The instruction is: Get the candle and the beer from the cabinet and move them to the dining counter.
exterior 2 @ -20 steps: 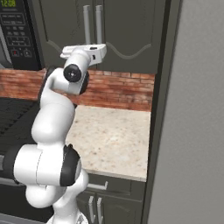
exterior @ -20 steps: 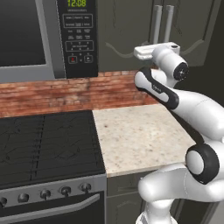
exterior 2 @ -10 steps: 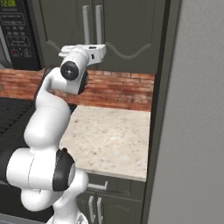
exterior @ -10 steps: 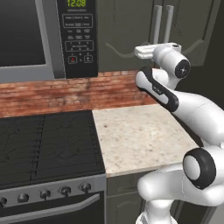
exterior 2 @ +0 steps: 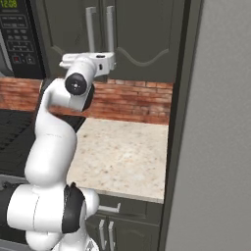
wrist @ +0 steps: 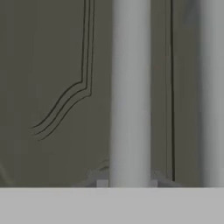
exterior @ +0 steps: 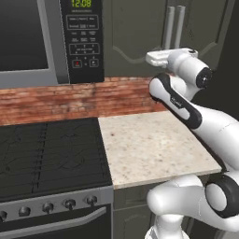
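grey-green cabinet (exterior 2: 142,34) doors, left only slightly ajar, right closed, so whatever sits inside is hidden. door tops cut off at 12 o'clock in both base views. arched panel lines on each door; two long pale bar handles side by side at the door seam.

hand view: left-door handle (wrist: 130,92) runs straight up the middle, blurred from closeness; second handle (wrist: 213,87) cut off at the 3 o'clock edge. arched groove of the door panel curves off toward 9 o'clock. gripper (wrist: 127,183) tips show as two small grey nubs at 6 o'clock, one pressed to each side of the central bar, mostly covered by the bottom band. jaws clamped on that handle, no gap visible between pad and bar.

left base view: gripper (exterior: 161,57) at the lower end of the handles, fingers themselves hard to make out behind the white hand. arm rises from 5 o'clock, elbow bent, forearm reaching up and forward to the cabinet, hand held level.

right base view: gripper (exterior 2: 105,60) meets the handles at their bottom end; arm climbs from 7 o'clock.

beige speckled counter slab (exterior: 149,144) below, black stove (exterior: 46,154) at 9 o'clock of it, microwave (exterior: 51,42) above the stove, brick backsplash (exterior 2: 132,100) behind. tall grey refrigerator side (exterior 2: 215,127) cut off at 3 o'clock in the right base view.
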Controlling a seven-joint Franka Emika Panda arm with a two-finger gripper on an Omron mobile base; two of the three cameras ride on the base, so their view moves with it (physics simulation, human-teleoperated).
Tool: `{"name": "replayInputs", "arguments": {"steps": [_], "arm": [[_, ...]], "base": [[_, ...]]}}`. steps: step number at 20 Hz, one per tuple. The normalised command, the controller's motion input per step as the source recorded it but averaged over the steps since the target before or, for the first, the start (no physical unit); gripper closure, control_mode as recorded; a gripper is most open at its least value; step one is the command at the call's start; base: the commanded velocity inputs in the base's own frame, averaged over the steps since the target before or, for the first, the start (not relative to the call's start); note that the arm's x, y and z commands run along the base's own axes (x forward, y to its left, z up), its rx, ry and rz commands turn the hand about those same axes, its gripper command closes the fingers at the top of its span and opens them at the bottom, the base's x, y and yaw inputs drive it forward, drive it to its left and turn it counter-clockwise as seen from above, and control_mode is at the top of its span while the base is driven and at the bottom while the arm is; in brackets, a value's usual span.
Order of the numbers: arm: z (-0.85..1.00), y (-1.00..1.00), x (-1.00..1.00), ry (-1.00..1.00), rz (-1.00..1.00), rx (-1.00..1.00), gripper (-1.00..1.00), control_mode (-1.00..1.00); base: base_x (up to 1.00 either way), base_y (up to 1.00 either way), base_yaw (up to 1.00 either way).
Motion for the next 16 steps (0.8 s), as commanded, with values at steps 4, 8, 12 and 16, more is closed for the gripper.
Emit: {"name": "replayInputs", "arguments": {"steps": [4,8,12,16], "arm": [[0.09,0.37,-0.85,-0.01,0.14,0.0,1.0,-1.0],[0.05,0.57,-0.96,-0.01,0.14,-0.02,1.0,-1.0],[0.0,0.76,-0.94,0.0,0.12,-0.04,1.0,-1.0],[0.01,0.52,-0.78,-0.01,0.06,-0.01,1.0,-1.0]], "base": [[0.0,0.0,0.0],[0.0,0.0,0.0],[0.0,0.0,0.0],[0.0,0.0,0.0]]}}
